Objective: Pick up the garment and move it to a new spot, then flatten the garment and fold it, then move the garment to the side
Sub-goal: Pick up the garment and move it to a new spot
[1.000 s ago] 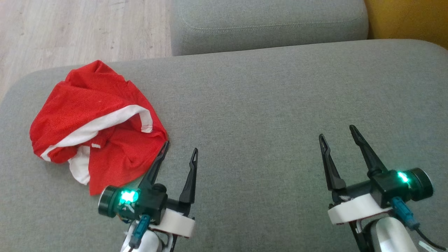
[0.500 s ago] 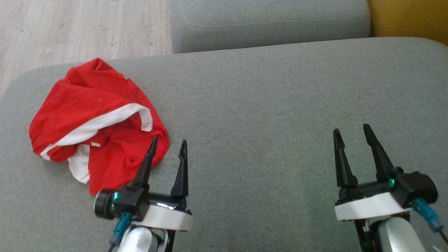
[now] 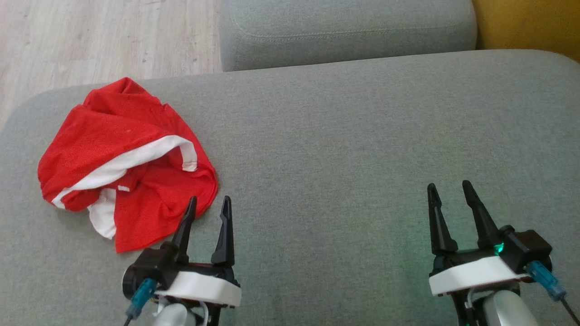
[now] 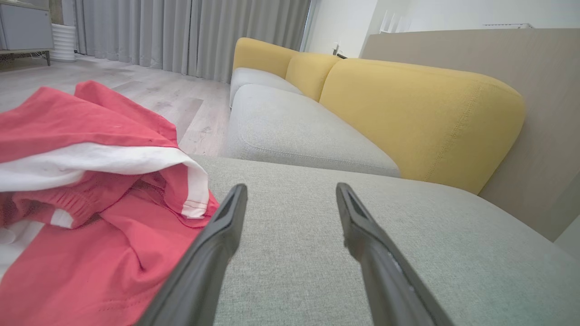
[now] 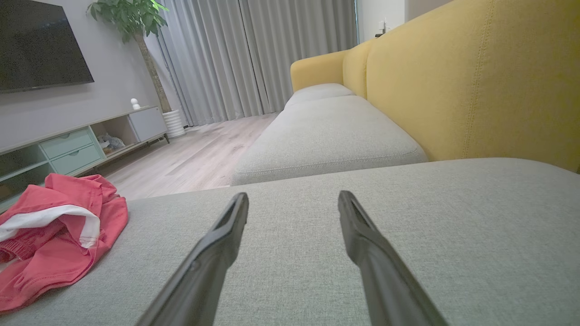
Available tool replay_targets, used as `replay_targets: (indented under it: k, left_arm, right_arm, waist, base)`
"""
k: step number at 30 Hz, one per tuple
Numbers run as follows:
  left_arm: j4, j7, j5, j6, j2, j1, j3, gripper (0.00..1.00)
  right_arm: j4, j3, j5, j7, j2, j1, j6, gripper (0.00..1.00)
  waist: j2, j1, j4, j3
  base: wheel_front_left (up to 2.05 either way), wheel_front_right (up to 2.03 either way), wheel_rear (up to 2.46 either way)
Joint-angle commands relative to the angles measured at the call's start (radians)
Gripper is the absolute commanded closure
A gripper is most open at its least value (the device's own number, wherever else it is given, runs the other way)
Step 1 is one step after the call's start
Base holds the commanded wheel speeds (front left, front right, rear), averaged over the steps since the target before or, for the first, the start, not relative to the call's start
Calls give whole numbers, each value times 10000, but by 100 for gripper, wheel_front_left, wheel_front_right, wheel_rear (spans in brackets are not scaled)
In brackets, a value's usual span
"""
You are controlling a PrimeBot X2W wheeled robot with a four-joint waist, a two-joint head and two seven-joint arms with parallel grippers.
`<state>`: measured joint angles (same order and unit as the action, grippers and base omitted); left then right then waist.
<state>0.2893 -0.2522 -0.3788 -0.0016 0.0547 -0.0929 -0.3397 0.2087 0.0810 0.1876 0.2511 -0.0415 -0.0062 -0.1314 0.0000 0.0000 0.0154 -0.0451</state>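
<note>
Step in hand: the first pickup. The heap looks untouched, so I judge no part of the task is done yet.
Red garment [image 3: 127, 158]: a crumpled heap of thin red cloth with white bands on the grey seat cushion [image 3: 344, 131]. It lies just left of the left jaws and reaches beyond their tips. Its near right hem sits by the left finger; I cannot tell whether they touch.
Left gripper [image 3: 210, 200]: jaws spread wide and holding nothing, with only bare cushion between the fingers, which sit low over the seat.
Right gripper [image 3: 448, 184]: jaws spread wide and empty, well to the right of the garment, with bare cushion ahead of them.
Where to bite: the raised fold with the white band, ahead and to the left of the left jaws. It stands up from the heap and looks easier to pinch than the flat hem.
How to do it well: move the left jaws left until that fold lies between the fingers, lower the tips lightly into the cushion, close, then lift high enough for the trailing cloth to clear the seat.
Handling: the cloth is limp and will probably unfurl and hang, so a one-layer bite may drag the rest.
Risk: closing here would catch nothing, and a sideways push could shove the heap towards the wooden floor [image 3: 90, 36].
New spot: the open cushion to the right of the left jaws, between the two grippers.
</note>
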Motion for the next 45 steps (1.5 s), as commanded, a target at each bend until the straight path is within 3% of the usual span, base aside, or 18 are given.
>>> replay_targets:
  k: [1, 12, 24, 37, 45]
  left_arm:
    - [-265, -95, -67, -38, -40, -283, 327, 0]
    - [-171, -95, -220, 307, -44, -353, 417, 0]
    - [-74, -95, 14, 569, -44, -89, 895, 0]
    - [-94, -95, 18, 568, -45, 91, 951, 0]
    - [-36, -95, -21, 581, -45, 200, 1012, 0]
  right_arm:
    - [-278, 251, -40, 107, -87, -352, 7, 0]
    - [-239, 367, 227, 107, -87, -304, 7, 0]
    - [-375, 1029, 128, 107, -87, -133, 7, 0]
    - [-368, 1640, 196, 107, -87, 40, 7, 0]
    - [-367, 1728, 226, 107, -87, 132, 7, 0]
  waist:
    - [0, 0, -25, 7]
    - [0, 0, -597, 163]
    - [0, 0, -2030, 400]
    - [0, 0, -3598, 587]
    - [0, 0, -4183, 748]
  base:
    - [0, 0, 0]
    - [0, 0, 0]
    - [0, 0, 0]
    - [0, 0, 0]
    - [0, 0, 0]
